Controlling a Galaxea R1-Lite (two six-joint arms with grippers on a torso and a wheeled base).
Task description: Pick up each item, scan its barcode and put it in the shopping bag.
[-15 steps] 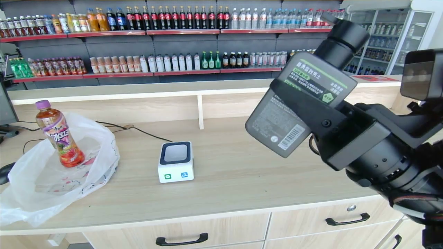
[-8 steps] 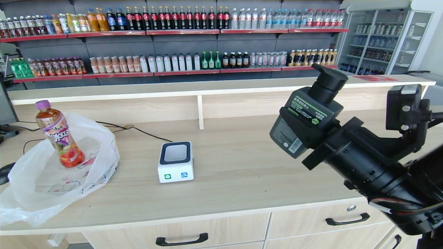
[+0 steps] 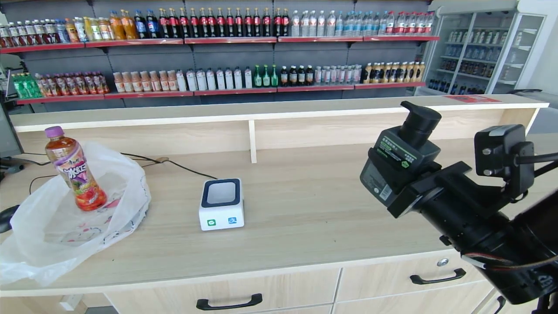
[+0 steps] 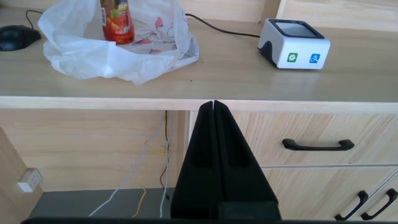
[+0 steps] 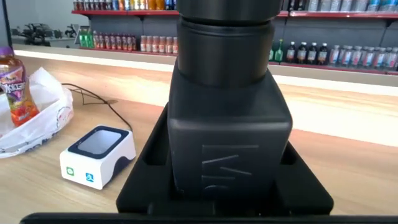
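dark pump bottle (image 3: 403, 152) inside right pincer (image 3: 399, 175)

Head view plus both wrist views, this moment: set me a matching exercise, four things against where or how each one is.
Things
1. tea bottle
2. scanner
3. dark bottle
4. left gripper

Places or states
a. clamped in the right gripper, up off the counter
b. standing upright inside the shopping bag
c. shut, holding nothing, facing the counter's front
d. resting on the counter, to the right of the bag

Pairs: 1-b, 2-d, 3-a, 4-c
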